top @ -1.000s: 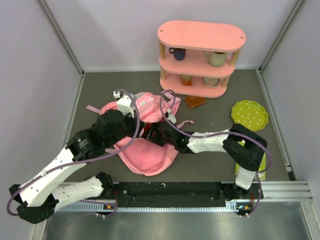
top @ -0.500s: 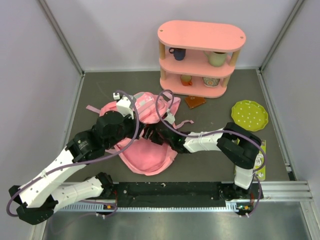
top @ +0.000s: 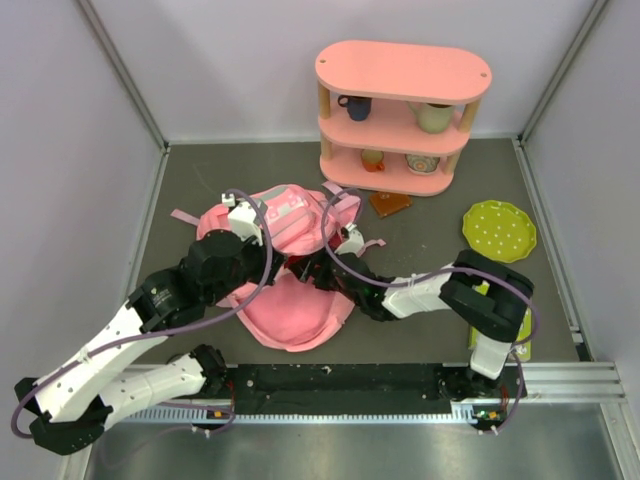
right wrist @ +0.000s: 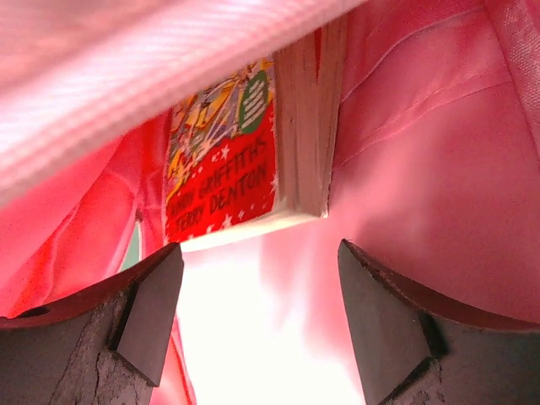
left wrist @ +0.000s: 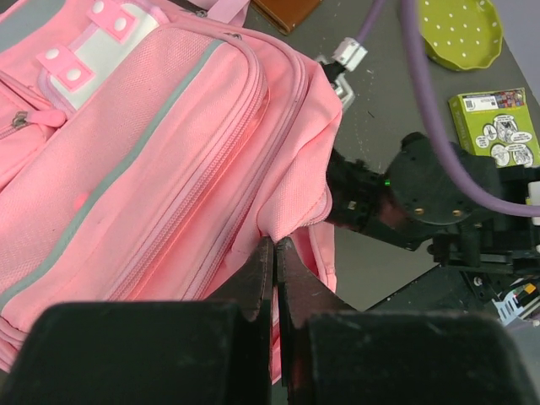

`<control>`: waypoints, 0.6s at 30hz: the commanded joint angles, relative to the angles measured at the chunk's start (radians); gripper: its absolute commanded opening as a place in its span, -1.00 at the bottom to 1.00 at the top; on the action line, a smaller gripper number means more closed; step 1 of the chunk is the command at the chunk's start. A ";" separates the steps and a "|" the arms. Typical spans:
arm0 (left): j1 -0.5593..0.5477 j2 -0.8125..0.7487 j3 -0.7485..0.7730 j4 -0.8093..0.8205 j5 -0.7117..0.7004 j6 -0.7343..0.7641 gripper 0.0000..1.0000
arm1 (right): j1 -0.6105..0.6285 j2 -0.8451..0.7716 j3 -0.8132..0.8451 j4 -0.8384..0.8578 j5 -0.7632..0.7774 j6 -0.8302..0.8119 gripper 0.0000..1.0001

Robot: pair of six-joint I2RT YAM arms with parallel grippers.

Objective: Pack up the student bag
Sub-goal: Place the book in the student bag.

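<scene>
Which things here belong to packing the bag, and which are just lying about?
In the job: student bag, book inside it, left gripper pinching its edge, right gripper open inside.
Lying about: pink shelf with cups, green plate, brown flat item, green box.

The student bag (left wrist: 169, 169) is soft pink woven cloth, matt, with stitched seams and a smoother grey-green fabric band. The book (right wrist: 224, 169) has a glossy printed paper cover and matt, rough-edged pages. The table (top: 200, 180) looks dark and matt, the shelf (top: 400, 70) smooth and painted pink.
</scene>
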 commanded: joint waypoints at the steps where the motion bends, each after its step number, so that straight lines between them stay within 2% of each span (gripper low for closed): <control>1: 0.006 -0.024 -0.002 0.078 -0.041 -0.021 -1.00 | 0.021 -0.152 -0.074 0.100 -0.022 -0.076 0.47; 5: 0.009 -0.018 -0.020 0.077 -0.079 -0.036 -1.00 | 0.038 -0.256 -0.125 0.114 -0.106 -0.104 0.47; 8: 0.009 -0.012 -0.028 0.074 -0.110 -0.056 -1.00 | 0.042 -0.308 -0.136 0.024 -0.168 -0.131 0.46; 10: 0.010 -0.011 -0.033 0.066 -0.148 -0.080 -1.00 | 0.059 -0.333 -0.160 -0.036 -0.148 -0.130 0.47; 14: 0.010 -0.027 -0.060 0.067 -0.170 -0.103 -1.00 | 0.087 -0.443 -0.268 -0.030 -0.116 -0.136 0.47; 18: 0.010 -0.026 -0.082 0.063 -0.147 -0.126 -1.00 | 0.093 -0.589 -0.323 -0.261 -0.029 -0.164 0.47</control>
